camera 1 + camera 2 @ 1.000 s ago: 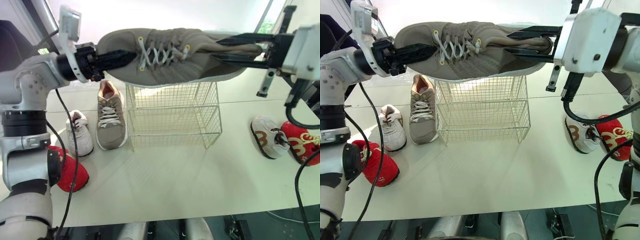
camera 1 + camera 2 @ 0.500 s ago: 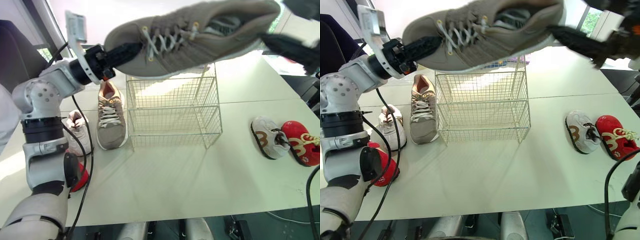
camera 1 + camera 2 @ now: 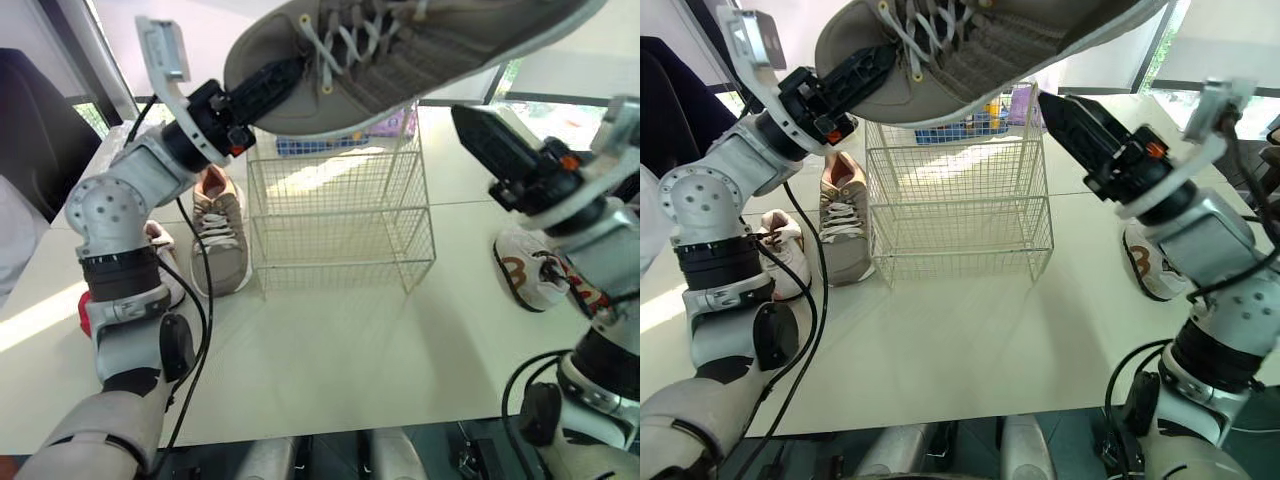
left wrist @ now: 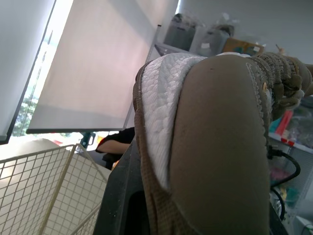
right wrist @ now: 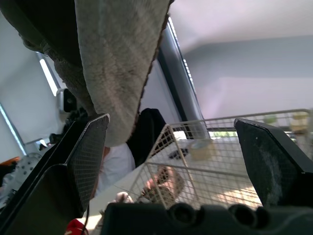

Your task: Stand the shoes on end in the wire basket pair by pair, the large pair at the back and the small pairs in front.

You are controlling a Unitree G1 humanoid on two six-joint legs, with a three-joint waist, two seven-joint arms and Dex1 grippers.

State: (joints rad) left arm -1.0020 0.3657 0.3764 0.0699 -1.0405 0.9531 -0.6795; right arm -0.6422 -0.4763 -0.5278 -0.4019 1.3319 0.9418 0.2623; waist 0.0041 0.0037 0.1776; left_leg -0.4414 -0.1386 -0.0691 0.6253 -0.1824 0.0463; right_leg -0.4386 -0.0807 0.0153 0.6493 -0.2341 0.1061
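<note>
The left pincer (image 3: 283,76) was closed on the toe of the large taupe shoe (image 3: 420,45), which was tilted high over the wire basket (image 3: 340,225). The right pincer (image 5: 168,126) stood wide and empty, below the shoe's heel end.

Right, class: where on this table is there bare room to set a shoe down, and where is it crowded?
Free: the wide table strip in front of the wire basket, and the basket's empty inside. Crowded: left of it, the taupe shoe and small white shoe; right of it, the white-and-brown shoe.
</note>
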